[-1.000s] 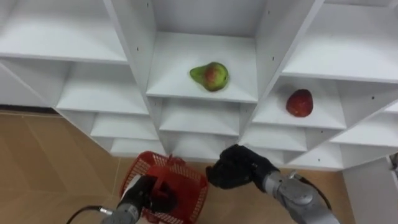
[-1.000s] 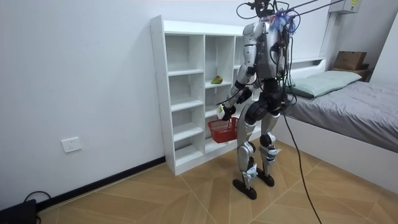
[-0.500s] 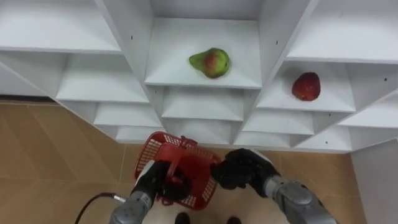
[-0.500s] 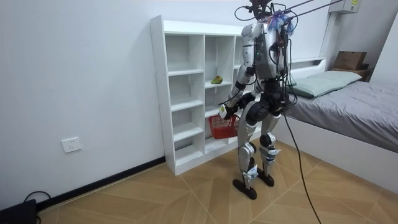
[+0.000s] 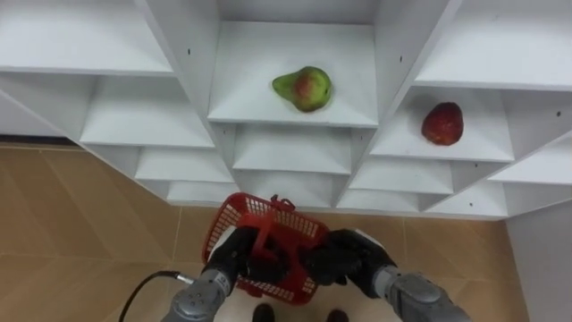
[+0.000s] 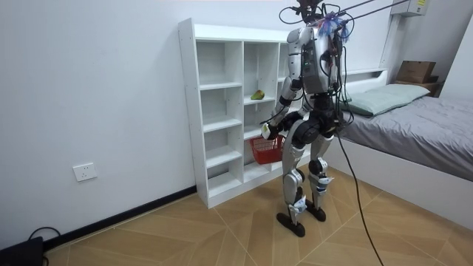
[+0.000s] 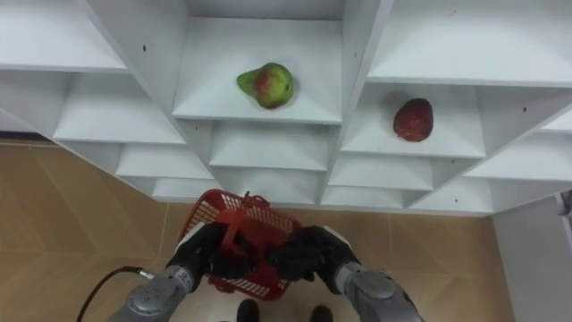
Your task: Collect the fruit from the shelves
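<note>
Pear [image 5: 304, 88] and red apple [image 5: 442, 123] are seen lying on upper-centre and upper-right shelves of the white closet [image 5: 181, 55], while the red basket [image 5: 239, 211] at lower centre is gripped by the left hand [image 5: 238, 258], and whether the right hand [image 5: 347, 259] beside it is closed cannot be told.

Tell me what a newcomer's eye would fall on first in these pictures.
Two fruits stand out against the white shelf unit: a green-and-red pear in the middle column and a dark red fruit in the column to its right. Below them the red basket hangs over the wooden floor, its handle in the left hand, with the right hand close against its right side.
</note>
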